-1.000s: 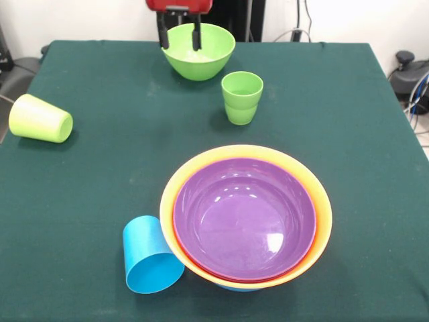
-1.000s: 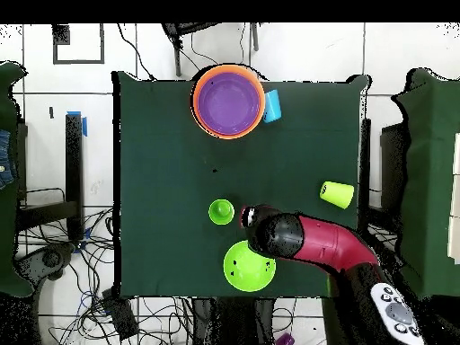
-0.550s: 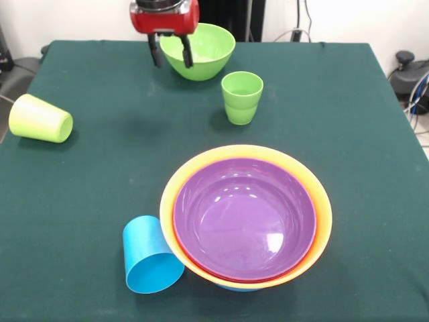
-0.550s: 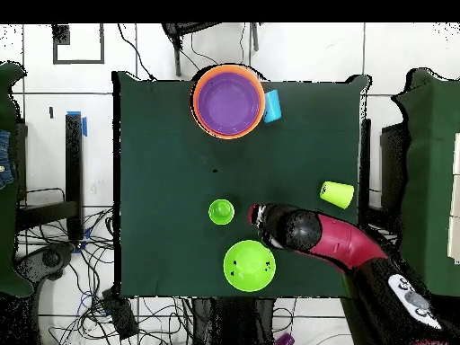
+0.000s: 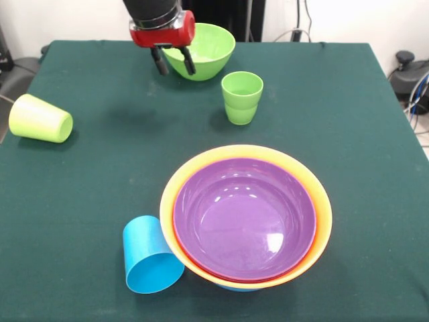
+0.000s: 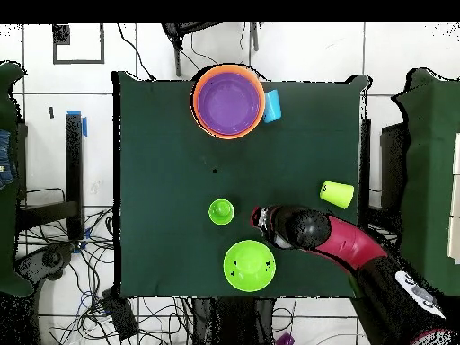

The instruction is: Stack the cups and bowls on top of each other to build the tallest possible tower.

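**Gripper drifts left of the green bowl, nothing held**

Since a second ago my gripper (image 5: 173, 60) has come lower and slid left off the green bowl (image 5: 200, 49), its two fingers apart and empty above the green table (image 5: 362, 134). On the near side sits the tower (image 5: 246, 218): a big orange bowl's rim outermost, a purple bowl innermost, a sliver of red and blue showing between and below. Far behind it stands the green bowl, alone. Just right and nearer, the ridged green cup (image 5: 242, 97) is upright. At the far left edge the yellow-green cup (image 5: 39, 119) lies on its side. Touching the tower's left, the sky blue cup (image 5: 151, 255) also lies tipped.
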Controlling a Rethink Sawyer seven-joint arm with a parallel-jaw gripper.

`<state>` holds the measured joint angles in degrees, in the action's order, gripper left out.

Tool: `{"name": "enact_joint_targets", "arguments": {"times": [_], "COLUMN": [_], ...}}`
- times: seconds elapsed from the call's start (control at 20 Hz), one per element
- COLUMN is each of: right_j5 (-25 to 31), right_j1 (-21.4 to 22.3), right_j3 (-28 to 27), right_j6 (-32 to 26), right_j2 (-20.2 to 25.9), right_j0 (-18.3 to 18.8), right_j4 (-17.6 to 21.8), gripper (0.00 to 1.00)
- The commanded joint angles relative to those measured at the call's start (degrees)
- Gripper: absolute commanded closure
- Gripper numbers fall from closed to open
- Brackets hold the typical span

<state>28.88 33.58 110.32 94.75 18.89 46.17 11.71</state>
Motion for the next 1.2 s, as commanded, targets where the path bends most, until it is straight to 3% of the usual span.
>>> {"name": "enact_joint_targets", "arguments": {"times": [0.05,0.3,0.55,0.75,1.2], "right_j5": [8.0,10.4,14.1,15.4,18.0], "right_j1": [-1.2,1.7,12.4,17.5,18.2], "right_j3": [-4.3,-3.2,1.9,5.7,7.4], "right_j6": [-5.0,-5.4,-6.7,-7.6,-9.9], "right_j2": [6.6,8.1,9.6,11.3,14.3], "right_j0": [-0.4,0.7,2.6,5.2,11.2], "right_j4": [0.9,0.9,0.7,0.0,1.7], "gripper": [0.00,0.00,0.00,0.00,0.00]}}
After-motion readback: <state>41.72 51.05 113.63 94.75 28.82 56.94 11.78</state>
